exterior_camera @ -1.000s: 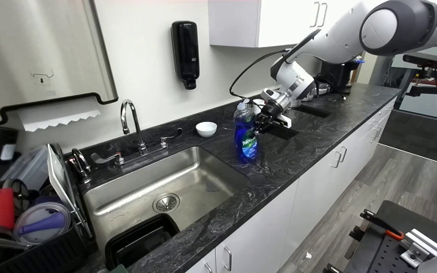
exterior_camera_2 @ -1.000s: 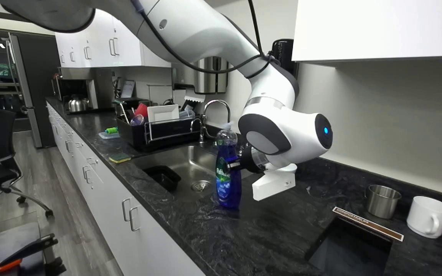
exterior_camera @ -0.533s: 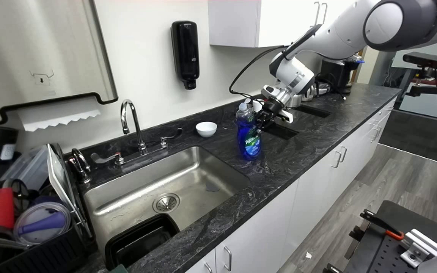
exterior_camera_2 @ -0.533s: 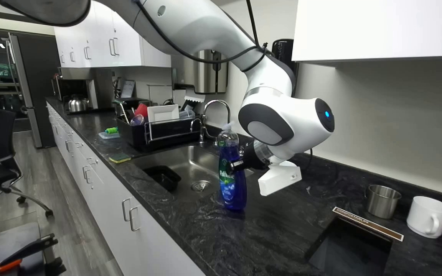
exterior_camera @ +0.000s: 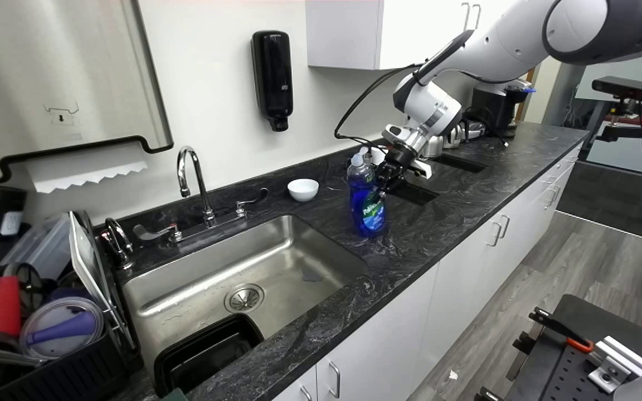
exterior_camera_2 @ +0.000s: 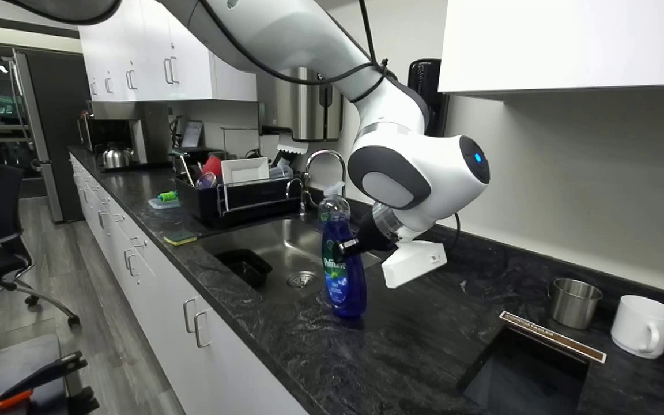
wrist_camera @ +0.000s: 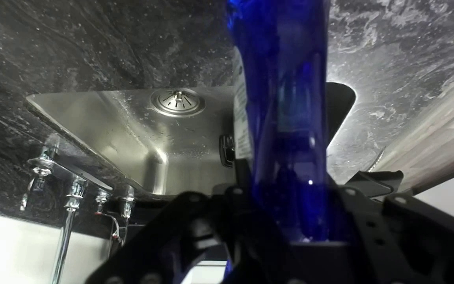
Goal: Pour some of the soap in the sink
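I see a white bowl point(exterior_camera: 303, 190) on the dark counter point(exterior_camera: 443, 220) and a black dispenser point(exterior_camera: 273, 81) on the wall point(exterior_camera: 215, 83). I also spot a metal cup point(exterior_camera_2: 576, 304) just beside a white mug point(exterior_camera_2: 637, 324), and a sponge point(exterior_camera_2: 180, 237) near the dish rack point(exterior_camera_2: 196, 203).

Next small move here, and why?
I'd lift the soap bottle slightly and shift it toward the sink, probably before any tipping. The gripper is closed on it and it's nearly upright, cap up; both exterior views show its base beside the sink, over or on the counter. I can't tell whether it clears the counter, hence the slight lift.
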You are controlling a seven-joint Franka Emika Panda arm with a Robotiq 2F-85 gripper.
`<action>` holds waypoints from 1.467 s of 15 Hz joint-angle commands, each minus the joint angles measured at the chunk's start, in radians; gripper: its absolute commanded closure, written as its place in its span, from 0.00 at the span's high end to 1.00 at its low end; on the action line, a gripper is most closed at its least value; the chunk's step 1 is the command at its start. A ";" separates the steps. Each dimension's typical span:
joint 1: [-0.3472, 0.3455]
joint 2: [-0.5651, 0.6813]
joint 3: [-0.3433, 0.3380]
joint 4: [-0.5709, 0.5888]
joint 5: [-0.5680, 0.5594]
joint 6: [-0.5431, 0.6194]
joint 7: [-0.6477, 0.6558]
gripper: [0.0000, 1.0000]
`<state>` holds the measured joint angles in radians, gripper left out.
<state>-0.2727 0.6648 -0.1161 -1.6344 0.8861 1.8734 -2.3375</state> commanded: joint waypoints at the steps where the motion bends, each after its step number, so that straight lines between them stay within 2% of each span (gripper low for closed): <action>1: 0.011 -0.072 0.014 -0.103 -0.053 0.058 -0.008 0.14; 6: 0.022 -0.125 0.022 -0.176 -0.085 0.085 -0.004 0.14; 11: 0.049 -0.166 0.019 -0.228 -0.120 0.199 0.012 0.14; 17: 0.070 -0.186 0.030 -0.251 -0.195 0.298 0.059 0.14; 22: 0.079 -0.171 0.052 -0.236 -0.276 0.326 0.143 0.14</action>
<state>-0.1991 0.4922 -0.0745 -1.8471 0.6727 2.1324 -2.2351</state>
